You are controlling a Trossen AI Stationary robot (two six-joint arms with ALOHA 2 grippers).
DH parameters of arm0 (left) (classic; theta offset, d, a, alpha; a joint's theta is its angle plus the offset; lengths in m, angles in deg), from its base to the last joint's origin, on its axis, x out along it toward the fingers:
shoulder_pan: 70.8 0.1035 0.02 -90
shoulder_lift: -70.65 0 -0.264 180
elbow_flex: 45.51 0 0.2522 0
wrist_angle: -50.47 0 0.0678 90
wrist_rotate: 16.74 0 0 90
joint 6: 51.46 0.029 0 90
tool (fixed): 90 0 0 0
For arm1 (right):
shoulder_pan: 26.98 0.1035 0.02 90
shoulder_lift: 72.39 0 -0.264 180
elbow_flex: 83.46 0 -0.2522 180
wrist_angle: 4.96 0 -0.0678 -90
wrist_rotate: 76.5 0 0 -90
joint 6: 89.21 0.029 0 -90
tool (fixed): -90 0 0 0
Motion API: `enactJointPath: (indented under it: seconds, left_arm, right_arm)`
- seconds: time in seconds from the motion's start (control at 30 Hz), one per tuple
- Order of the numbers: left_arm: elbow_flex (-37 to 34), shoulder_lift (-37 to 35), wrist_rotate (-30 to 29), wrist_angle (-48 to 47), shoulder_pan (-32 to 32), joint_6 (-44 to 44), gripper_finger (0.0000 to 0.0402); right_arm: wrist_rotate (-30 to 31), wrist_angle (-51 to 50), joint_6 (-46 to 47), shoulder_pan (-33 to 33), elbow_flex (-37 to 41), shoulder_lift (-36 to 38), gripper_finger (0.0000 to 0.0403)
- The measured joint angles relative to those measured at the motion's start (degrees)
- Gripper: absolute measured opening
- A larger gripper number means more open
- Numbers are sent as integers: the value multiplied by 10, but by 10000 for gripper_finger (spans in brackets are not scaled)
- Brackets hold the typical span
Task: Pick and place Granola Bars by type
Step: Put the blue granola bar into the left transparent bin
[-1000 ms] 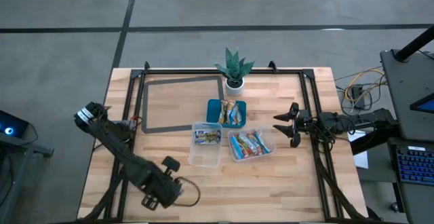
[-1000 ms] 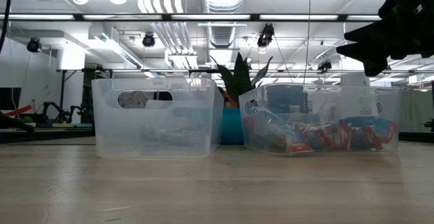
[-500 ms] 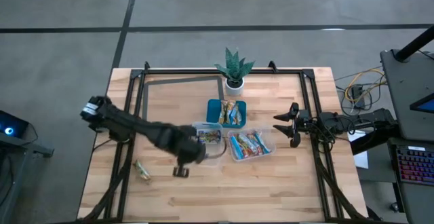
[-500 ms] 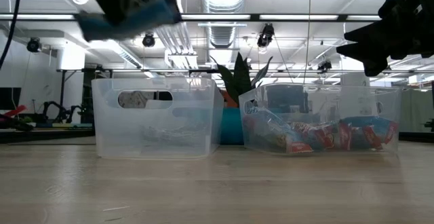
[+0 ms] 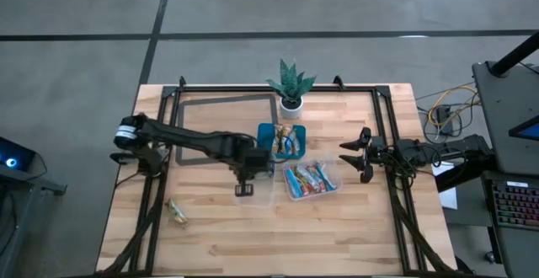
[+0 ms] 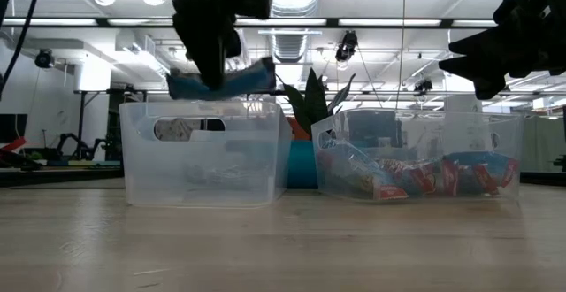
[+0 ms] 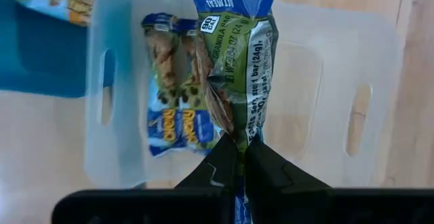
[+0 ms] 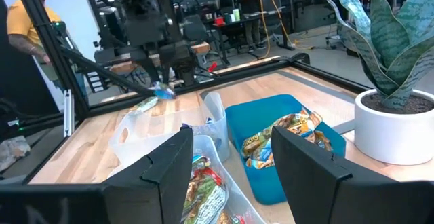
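Note:
My left gripper (image 5: 255,165) hangs over the left clear tub (image 5: 254,185) and is shut on a granola bar (image 7: 234,61) in a blue and silver wrapper. That tub holds blue-wrapped bars (image 7: 169,108). The right clear tub (image 5: 312,179) holds several multicoloured bars. The teal tray (image 5: 268,139) holds tan ones. One more bar (image 5: 177,212) lies on the table near its left near corner. My right gripper (image 5: 354,155) waits open near the table's right side, apart from everything. My left gripper (image 7: 241,155) pinches the blue bar near its middle between its two fingers, coming from above. The rest of the wrapper sticks out on both sides of the fingers. In the low view the bar (image 6: 221,81) is lifted clear, about level, just above the left tub's rim (image 6: 205,104).
A potted plant (image 5: 290,84) stands at the far edge behind the teal tray. A grey-framed mat (image 5: 223,130) lies on the far left part of the table. Black rails (image 5: 392,143) run along both sides. Bare wood (image 5: 337,236) stretches along the near edge.
My left arm has swung from the table's near left corner toward the far right, up to the left clear tub, carrying the blue bar, and now hangs above it. The bar on the table near the left corner came into sight as the arm left. The right arm kept still.

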Motion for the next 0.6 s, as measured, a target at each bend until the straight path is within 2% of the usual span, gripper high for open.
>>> enactJointPath:
  seconds: [0.6]
  left_arm:
    - [-2, 91, 20, 54, 11, -13, 0]
  right_arm:
    - [0, 0, 0, 0, 0, 0, 189]
